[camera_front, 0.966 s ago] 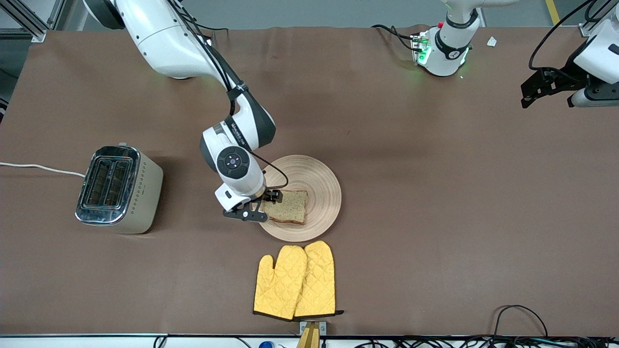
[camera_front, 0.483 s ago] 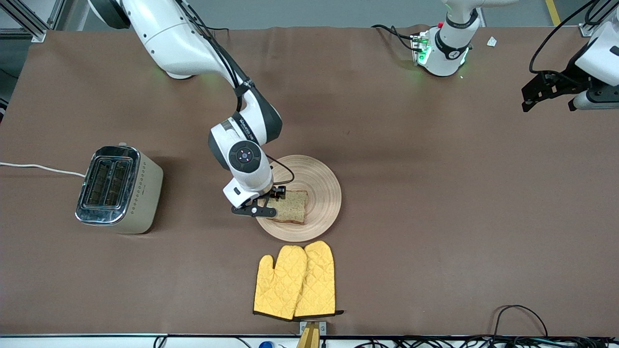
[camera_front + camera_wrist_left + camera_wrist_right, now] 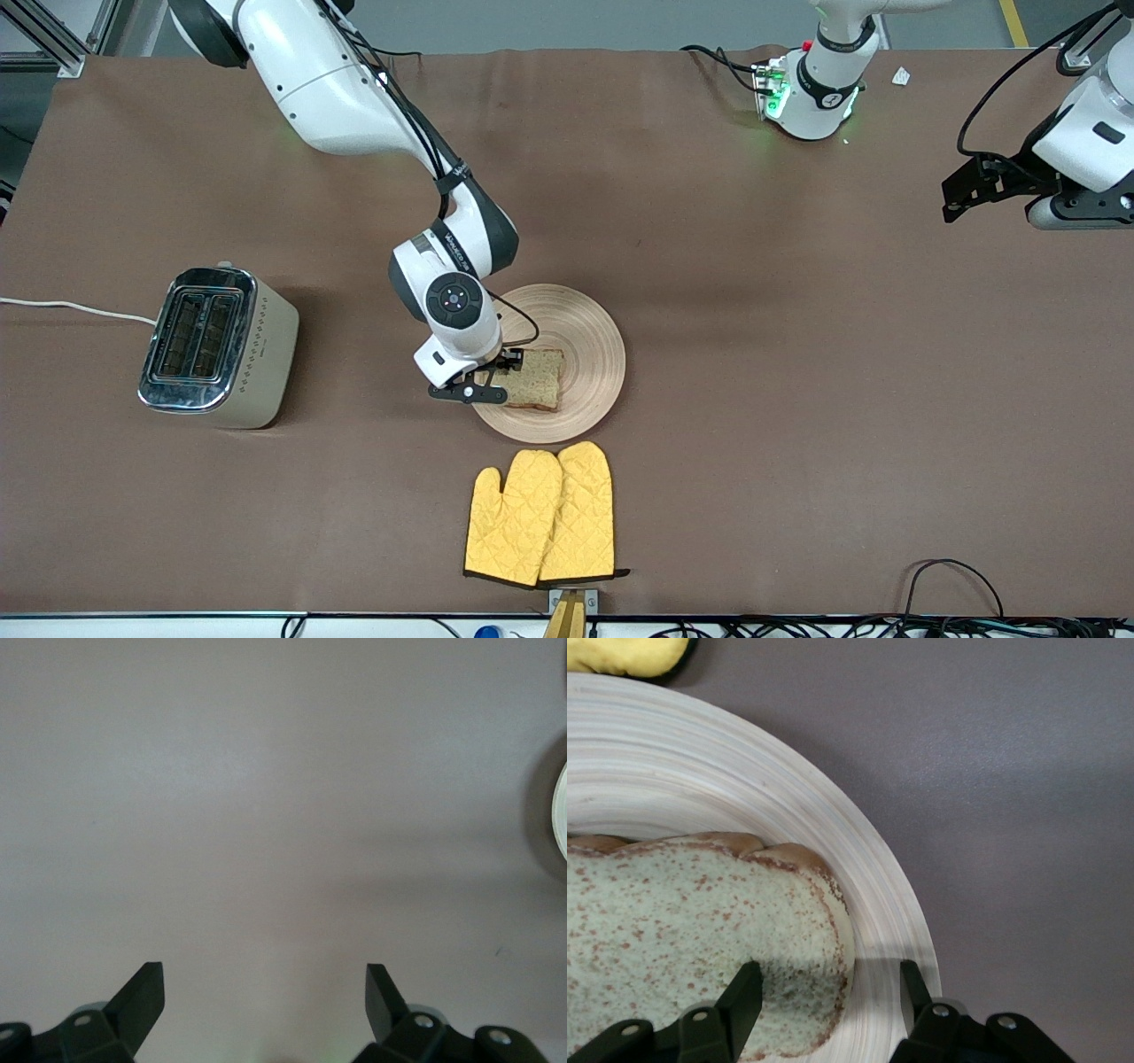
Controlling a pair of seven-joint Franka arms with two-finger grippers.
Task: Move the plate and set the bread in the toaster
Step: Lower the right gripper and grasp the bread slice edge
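Note:
The light-wood plate (image 3: 585,328) lies mid-table. The bread (image 3: 539,381) lies flat on the plate's part nearer the front camera. My right gripper (image 3: 483,383) is open and low at the bread's edge toward the right arm's end of the table. In the right wrist view (image 3: 829,979) one finger is over the bread (image 3: 682,930) and the other over the plate's rim (image 3: 744,788). The cream toaster (image 3: 217,346) stands toward the right arm's end, slots empty. My left gripper (image 3: 966,190) is open and empty over bare table (image 3: 266,970).
Yellow oven mitts (image 3: 540,518) lie nearer the front camera than the plate, close to its rim; one mitt's tip shows in the right wrist view (image 3: 625,654). The toaster's white cord (image 3: 71,307) runs off the table's edge.
My right gripper has come down lower at the bread's edge. The left arm's hand has shifted slightly and dropped a little.

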